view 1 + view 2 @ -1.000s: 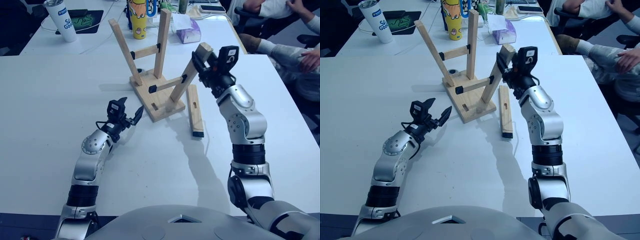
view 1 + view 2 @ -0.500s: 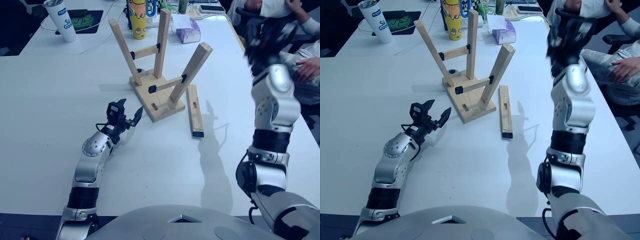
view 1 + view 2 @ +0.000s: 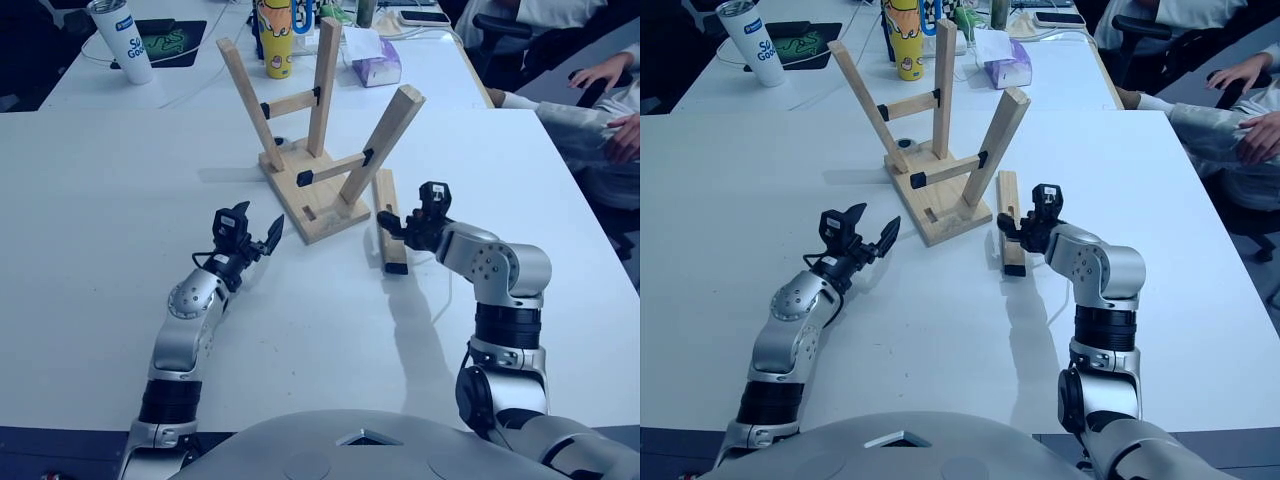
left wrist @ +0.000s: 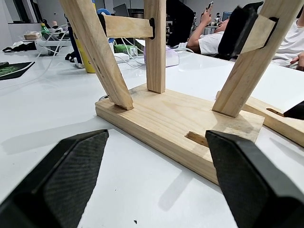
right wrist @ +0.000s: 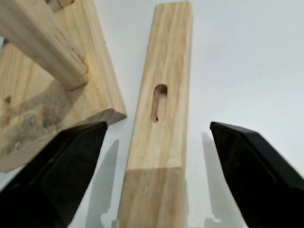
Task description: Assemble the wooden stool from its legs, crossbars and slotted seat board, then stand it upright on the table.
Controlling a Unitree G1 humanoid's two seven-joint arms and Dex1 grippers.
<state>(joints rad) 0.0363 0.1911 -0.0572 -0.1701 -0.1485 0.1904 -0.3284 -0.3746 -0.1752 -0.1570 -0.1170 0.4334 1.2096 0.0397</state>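
Observation:
The stool stands upside down on the white table, its slotted seat board (image 3: 322,216) flat, with three legs pointing up and one crossbar (image 3: 293,102) joining two of them, another sticking out from the right leg with its far end free. An empty slot (image 4: 197,137) shows in the board's near edge. A loose fourth leg (image 3: 391,238) lies flat just right of the board. My right gripper (image 3: 402,222) hangs open low over that leg, whose slot (image 5: 159,100) lies between the fingers (image 5: 64,173). My left gripper (image 3: 260,228) rests open near the table, facing the board's near left corner, a short gap away.
On the far table stand a white tumbler (image 3: 122,40), a yellow cup (image 3: 277,40), a tissue pack (image 3: 377,68) and a dark mat (image 3: 170,40). People sit past the table's right edge (image 3: 590,190). Bare tabletop lies in front of both arms.
My right gripper left the top of the stool's raised right leg, swung up and right, then came down over the loose leg. The left gripper hardly moved.

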